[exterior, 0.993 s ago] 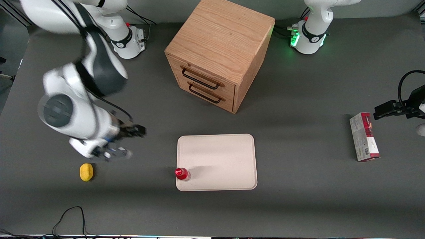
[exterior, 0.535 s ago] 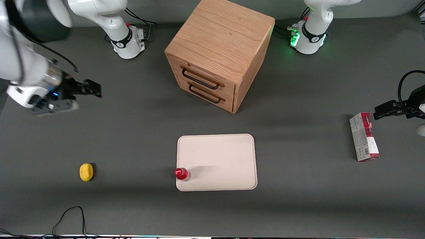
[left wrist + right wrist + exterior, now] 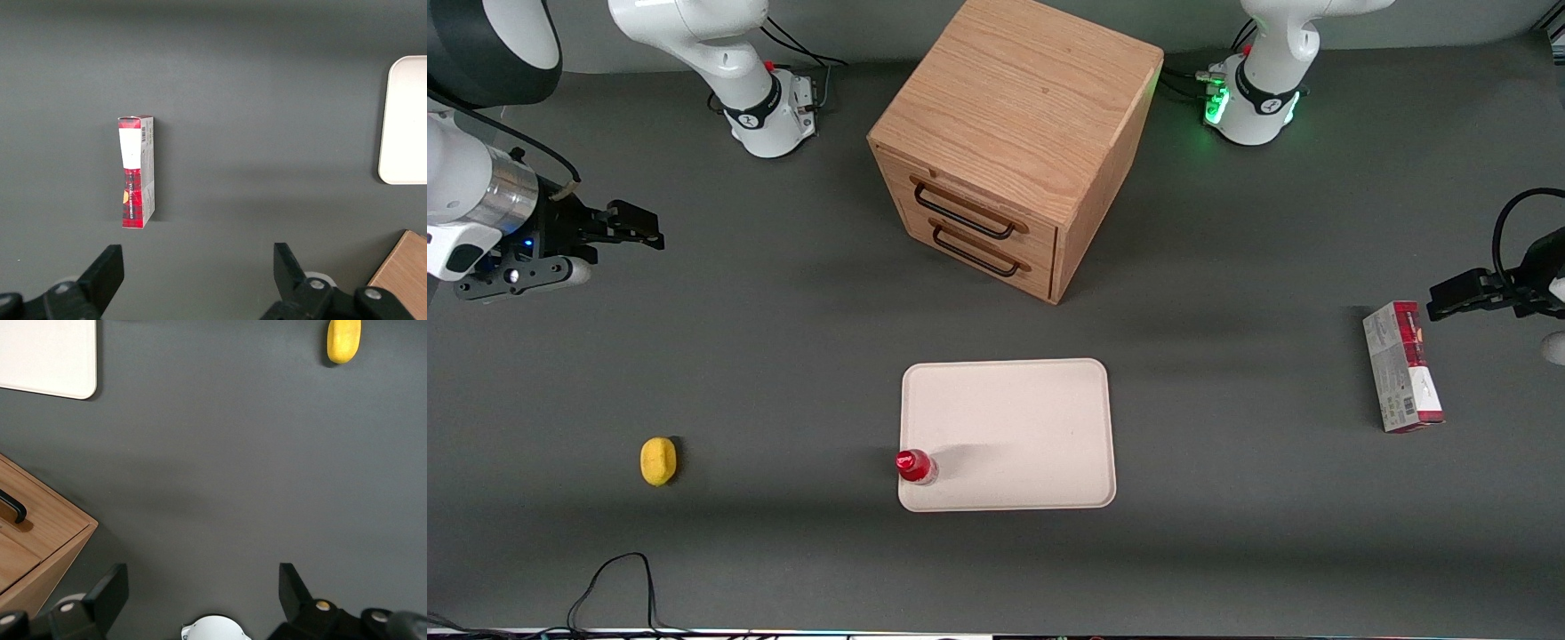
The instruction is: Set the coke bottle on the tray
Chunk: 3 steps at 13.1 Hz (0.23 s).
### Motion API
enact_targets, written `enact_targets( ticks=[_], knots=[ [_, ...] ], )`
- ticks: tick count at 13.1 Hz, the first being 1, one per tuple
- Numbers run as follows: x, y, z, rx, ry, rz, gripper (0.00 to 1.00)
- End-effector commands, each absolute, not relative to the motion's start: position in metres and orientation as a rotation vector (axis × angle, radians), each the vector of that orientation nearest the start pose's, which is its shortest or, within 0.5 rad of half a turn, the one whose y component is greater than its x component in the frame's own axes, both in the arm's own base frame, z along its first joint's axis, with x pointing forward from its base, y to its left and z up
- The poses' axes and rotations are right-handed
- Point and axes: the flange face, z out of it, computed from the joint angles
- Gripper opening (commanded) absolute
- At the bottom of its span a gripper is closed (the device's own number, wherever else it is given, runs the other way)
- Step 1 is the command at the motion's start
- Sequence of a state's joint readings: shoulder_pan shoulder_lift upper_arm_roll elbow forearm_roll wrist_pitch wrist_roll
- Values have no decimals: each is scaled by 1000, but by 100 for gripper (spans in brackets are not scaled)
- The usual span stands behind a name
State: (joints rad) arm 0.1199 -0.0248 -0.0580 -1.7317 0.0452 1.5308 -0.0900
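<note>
While I watch from the front camera, the biggest thing on my screen is the dark grey counter, which carries everything else. On it, farther from the camera than the other loose items, sits the wooden drawer cabinet, turned at an angle, with two dark handles on its front and both drawers shut as far as I can see. In front of the cabinet and nearer to me lies the tray, flat on the counter. My working arm's jaws hang well up toward the working arm's end of the counter, well apart from the tray and holding nothing; on the wrist feed I see the two fingers spread wide with bare counter between them. A red-and-white carton lies on its side toward the parked arm's end of the counter, well apart from the tray. The coke bottle stands upright on the tray, right at the corner nearest the camera on the working arm's side, its red cap facing up and its base just inside the rim. A small yellow lemon-like object rests on the counter toward the working arm's end, about as near to the camera as the bottle, well apart from it.
</note>
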Motion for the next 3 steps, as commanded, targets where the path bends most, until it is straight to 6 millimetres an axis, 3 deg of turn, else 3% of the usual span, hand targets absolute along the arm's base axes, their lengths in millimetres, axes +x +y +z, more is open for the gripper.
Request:
enact_targets(
  ticks=[1,3],
  knots=[
    [537,35,567,-3049,-217,254,100],
    [538,24,571,-3052,-190,241,100]
  ],
)
